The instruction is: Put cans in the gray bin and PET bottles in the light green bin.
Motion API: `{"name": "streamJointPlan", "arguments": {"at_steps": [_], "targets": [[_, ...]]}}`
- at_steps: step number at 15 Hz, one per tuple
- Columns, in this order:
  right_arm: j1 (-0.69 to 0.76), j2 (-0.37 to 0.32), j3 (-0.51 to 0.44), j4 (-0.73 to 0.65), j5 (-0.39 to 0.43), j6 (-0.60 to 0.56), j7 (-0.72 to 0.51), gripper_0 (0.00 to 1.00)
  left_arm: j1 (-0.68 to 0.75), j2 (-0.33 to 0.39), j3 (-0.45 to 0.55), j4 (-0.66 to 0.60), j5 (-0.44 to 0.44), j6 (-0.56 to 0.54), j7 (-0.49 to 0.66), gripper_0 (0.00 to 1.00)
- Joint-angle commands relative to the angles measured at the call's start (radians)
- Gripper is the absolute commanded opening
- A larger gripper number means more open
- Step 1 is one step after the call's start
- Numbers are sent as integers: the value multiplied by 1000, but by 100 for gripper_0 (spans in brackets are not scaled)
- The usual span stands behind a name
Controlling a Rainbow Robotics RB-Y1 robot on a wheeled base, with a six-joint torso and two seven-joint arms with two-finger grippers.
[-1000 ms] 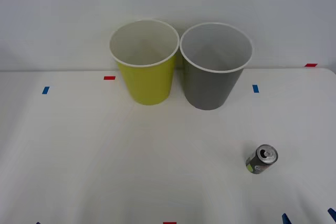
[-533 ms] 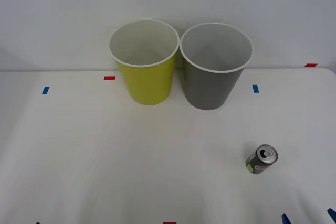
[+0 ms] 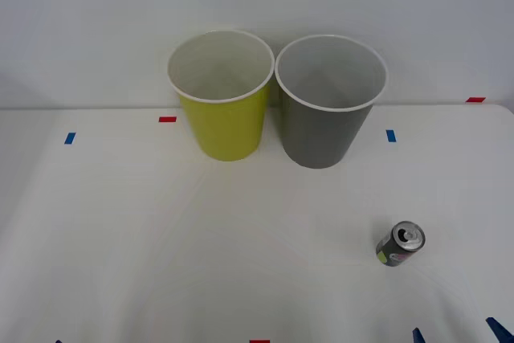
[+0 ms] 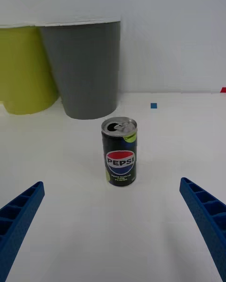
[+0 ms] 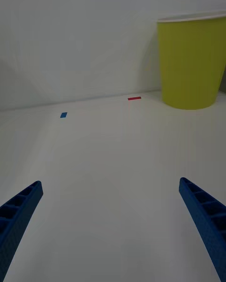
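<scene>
A small black Pepsi can (image 3: 400,244) with a silver top stands upright on the white table, near the right front. My right gripper (image 3: 456,333) is open at the table's front edge, just in front of the can and slightly to its right. In the right wrist view the can (image 4: 119,157) stands ahead, centred between the spread blue fingers (image 4: 21,211). The gray bin (image 3: 321,130) and the light green bin (image 3: 223,122) stand side by side at the back, both looking empty. My left gripper (image 5: 110,183) is open over bare table, facing the light green bin (image 5: 192,65). PET bottles are out of view.
Small red and blue tape marks (image 3: 167,119) dot the table near the bins and edges. A white wall rises right behind the bins. Open tabletop lies between the can and the gray bin.
My right gripper's fingertips have shifted a little leftward toward the can in the front view. The can and both bins have not moved.
</scene>
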Motion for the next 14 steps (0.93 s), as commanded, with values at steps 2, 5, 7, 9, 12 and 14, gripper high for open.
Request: {"name": "streamJointPlan", "arguments": {"at_steps": [2, 5, 7, 9, 12, 14], "targets": [[-35, 3, 41, 99, -39, -132, 25, 100, 0, 0, 0, 0, 0, 0, 0, 100], [-97, 33, 41, 196, -28, -175, 26, 100, 0, 0, 0, 0, 0, 0, 0, 100], [-135, 46, 41, 210, -23, -163, 31, 100, 0, 0, 0, 0, 0, 0, 0, 100], [-190, 56, 43, 248, -20, -155, 21, 100, 0, 0, 0, 0, 0, 0, 0, 100], [-279, 79, 32, 315, -28, -154, 18, 100, 0, 0, 0, 0, 0, 0, 0, 100], [-336, 87, 32, 358, -31, -151, 17, 100, 0, 0, 0, 0, 0, 0, 0, 100]]}}
